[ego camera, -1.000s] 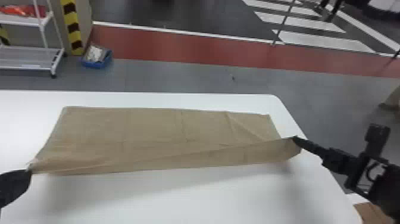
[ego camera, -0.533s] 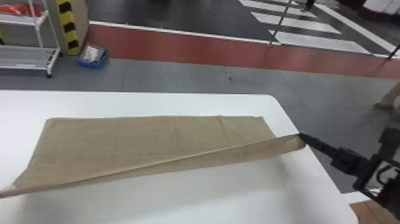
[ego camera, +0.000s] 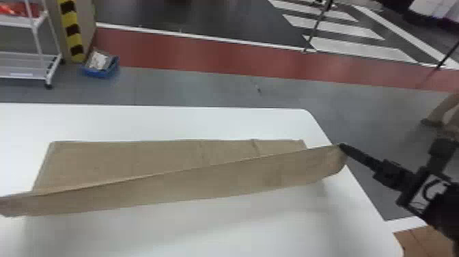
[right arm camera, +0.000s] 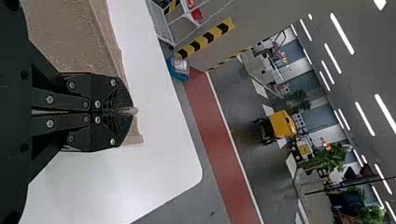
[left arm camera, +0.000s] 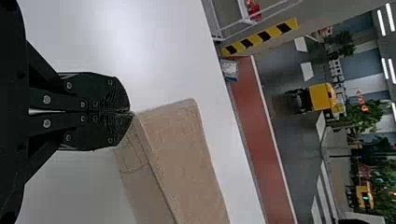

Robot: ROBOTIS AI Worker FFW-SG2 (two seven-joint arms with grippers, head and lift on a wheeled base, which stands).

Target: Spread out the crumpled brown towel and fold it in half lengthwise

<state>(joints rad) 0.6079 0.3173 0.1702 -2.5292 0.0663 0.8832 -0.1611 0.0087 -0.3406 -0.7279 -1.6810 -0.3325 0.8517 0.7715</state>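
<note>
Brown towel (ego camera: pixel 211 184) stretched between both grippers over the white table (ego camera: pixel 177 235).
The towel is a long, plain brown strip, spread fairly smooth with light creases; its near flap is raised, its edge slanting across the far layer, which lies on the table. The right gripper (ego camera: pixel 342 147) has its fingers pressed together on one corner, a bit of cloth poking out at the tips; in the left wrist view, the left gripper (left arm camera: pixel 132 113) has its fingers closed on another corner. On the floor beyond, a blue bin (ego camera: pixel 97 73) holds something whitish (ego camera: pixel 98 61); beside it, a rack (ego camera: pixel 36 37) bears red items (ego camera: pixel 17 9) on its upper shelf.
</note>
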